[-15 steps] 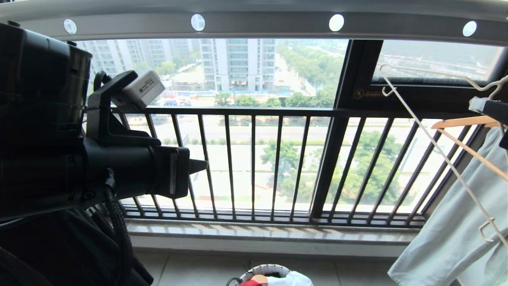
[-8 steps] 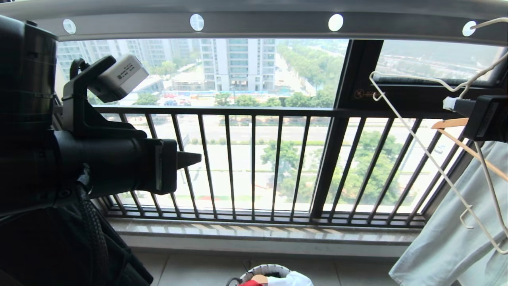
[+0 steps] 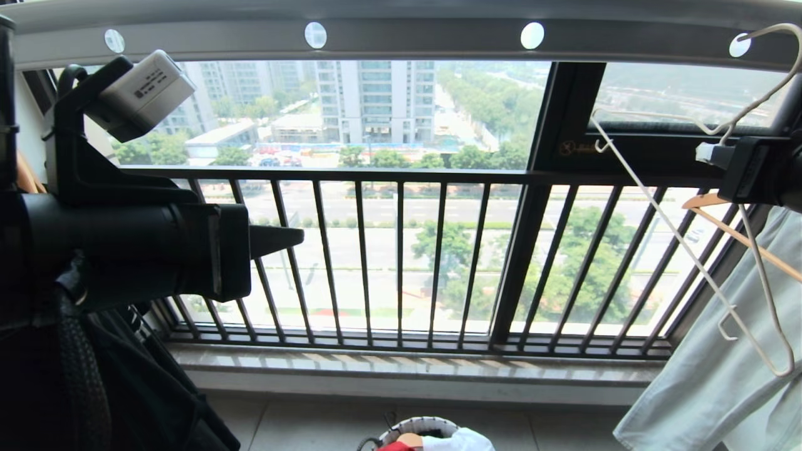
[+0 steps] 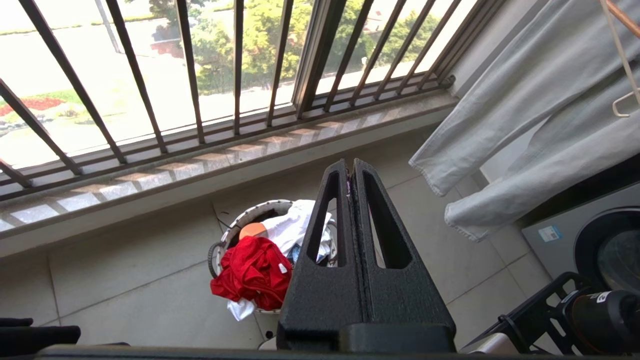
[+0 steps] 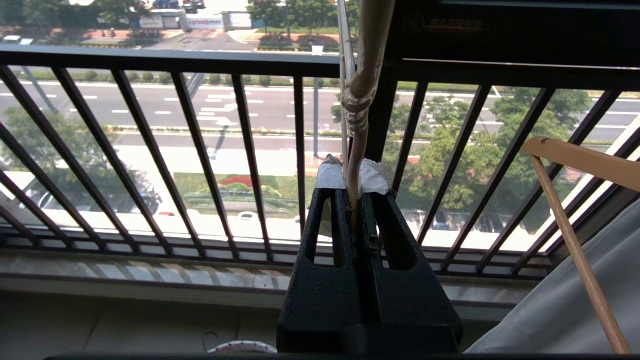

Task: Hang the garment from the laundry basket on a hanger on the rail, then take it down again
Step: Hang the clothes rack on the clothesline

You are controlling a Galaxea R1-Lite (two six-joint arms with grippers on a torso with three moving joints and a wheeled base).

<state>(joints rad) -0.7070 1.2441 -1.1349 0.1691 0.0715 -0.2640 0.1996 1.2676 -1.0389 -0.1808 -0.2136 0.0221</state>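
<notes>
laundry basket (image 3: 418, 427) cut off by the bottom edge (garment (image 3: 395, 446) barely showing).

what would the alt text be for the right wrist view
The right pincer is shut on the neck of the wire hanger, held upright before a dark barred railing. A wooden hanger in front of a pale garment hangs to one side.

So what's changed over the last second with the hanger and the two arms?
The right gripper, shut on the wire hanger, has brought its hook to the last hole of the rail. The left gripper, shut and empty, drew back toward the left. The red T-shirt stays in the laundry basket, and the pale garment hangs as before.
</notes>
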